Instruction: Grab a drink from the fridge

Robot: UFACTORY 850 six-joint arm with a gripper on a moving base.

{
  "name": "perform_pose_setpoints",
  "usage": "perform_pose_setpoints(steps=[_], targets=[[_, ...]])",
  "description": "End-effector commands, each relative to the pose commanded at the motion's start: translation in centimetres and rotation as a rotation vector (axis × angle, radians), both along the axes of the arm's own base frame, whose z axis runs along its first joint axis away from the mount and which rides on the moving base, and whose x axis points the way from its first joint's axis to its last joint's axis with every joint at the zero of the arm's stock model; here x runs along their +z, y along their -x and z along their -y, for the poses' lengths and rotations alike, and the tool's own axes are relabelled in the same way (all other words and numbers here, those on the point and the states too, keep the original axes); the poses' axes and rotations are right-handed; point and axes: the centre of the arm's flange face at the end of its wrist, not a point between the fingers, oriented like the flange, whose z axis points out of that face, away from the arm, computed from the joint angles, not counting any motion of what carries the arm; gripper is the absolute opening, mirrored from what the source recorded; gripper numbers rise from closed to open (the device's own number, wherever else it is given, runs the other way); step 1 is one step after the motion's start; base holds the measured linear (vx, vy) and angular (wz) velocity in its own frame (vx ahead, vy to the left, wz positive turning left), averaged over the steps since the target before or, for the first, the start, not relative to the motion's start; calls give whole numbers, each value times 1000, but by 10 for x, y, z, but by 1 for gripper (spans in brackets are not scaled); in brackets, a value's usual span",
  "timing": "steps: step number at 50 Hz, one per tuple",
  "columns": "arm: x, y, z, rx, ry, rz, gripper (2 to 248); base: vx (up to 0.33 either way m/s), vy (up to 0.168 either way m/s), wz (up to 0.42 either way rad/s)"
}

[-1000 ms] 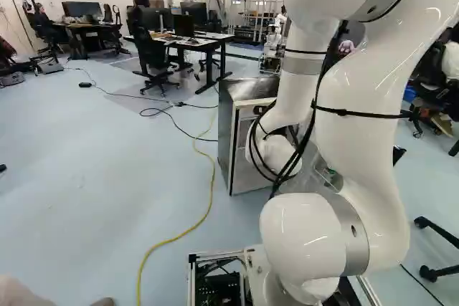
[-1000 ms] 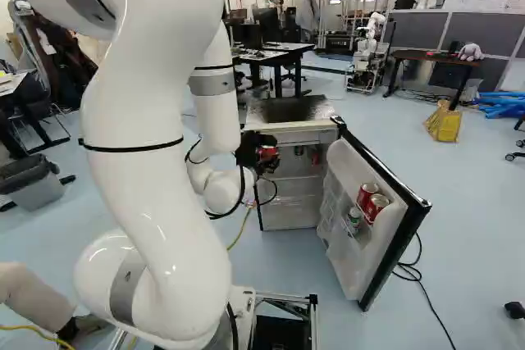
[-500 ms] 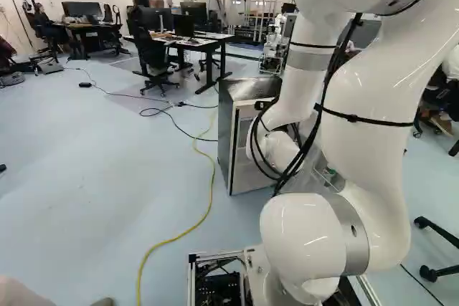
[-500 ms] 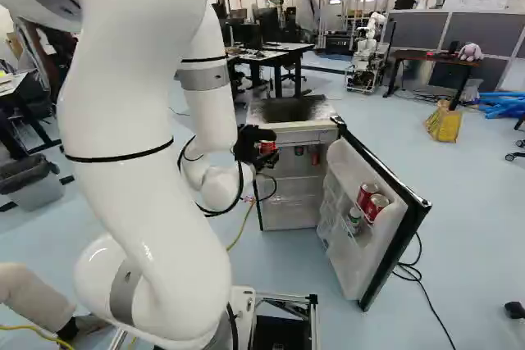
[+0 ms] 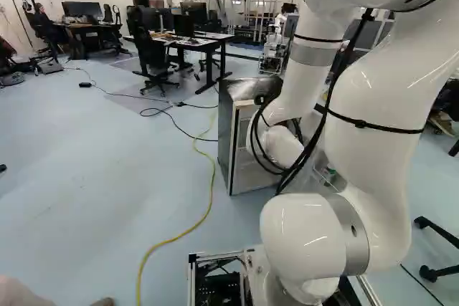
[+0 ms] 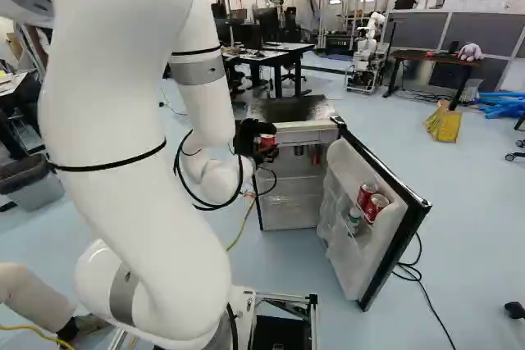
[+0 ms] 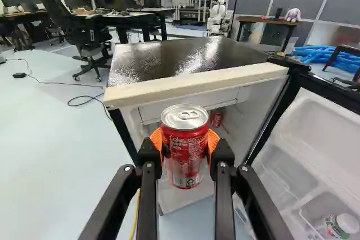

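The jaws are closed on a red soda can (image 7: 184,153) in front of the fridge (image 7: 197,85); swinging toward the fridge's open door (image 6: 348,171) could knock it, and too light a squeeze could drop it.

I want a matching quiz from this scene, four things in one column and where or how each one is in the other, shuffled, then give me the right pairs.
Things:
1. Gripper
2. Fridge door
3. Yellow cord
4. White-capped bottle

Places and states:
A. Lying on the floor
B. In the door, near two red cans
C. Shut on a red can
D. Swung open

Right pairs: 1-C, 2-D, 3-A, 4-B.
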Motion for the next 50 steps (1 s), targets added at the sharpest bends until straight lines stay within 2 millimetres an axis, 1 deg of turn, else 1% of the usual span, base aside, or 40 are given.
perform_pose_setpoints(steps=[50], targets=[[35, -20, -1, 8, -12, 4, 95, 0, 0, 0]])
